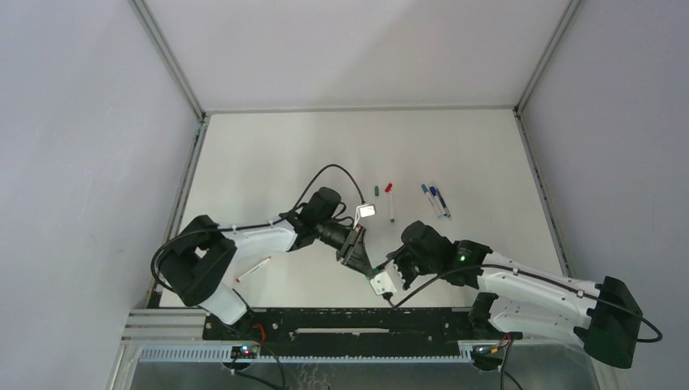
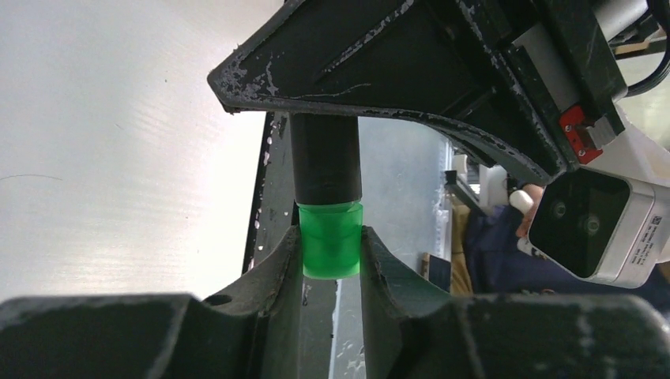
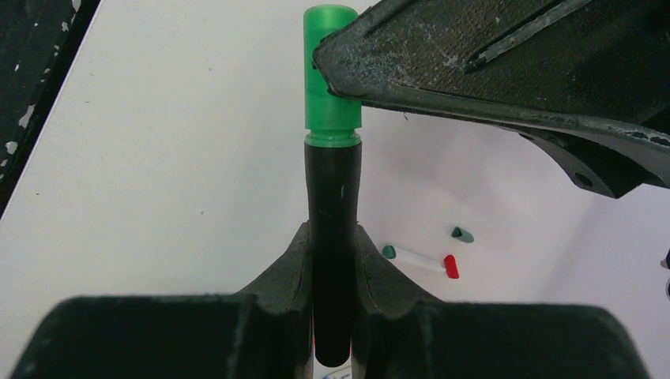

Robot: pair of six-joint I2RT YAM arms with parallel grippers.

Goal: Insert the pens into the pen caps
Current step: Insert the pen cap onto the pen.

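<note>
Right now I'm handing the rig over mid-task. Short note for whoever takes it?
Left gripper: shut on the green cap.
Right gripper: shut on the black pen.
Done: the green cap sits on the black pen's end, held above the table between both arms. Full seating can't be confirmed.
On the table: loose dark green cap beside the red-ended pen, blue-ended pens to their right, and a lone pen by the left arm.
Left: release, set the black pen down and cap the rest. Which are already capped is too small to tell.
</note>
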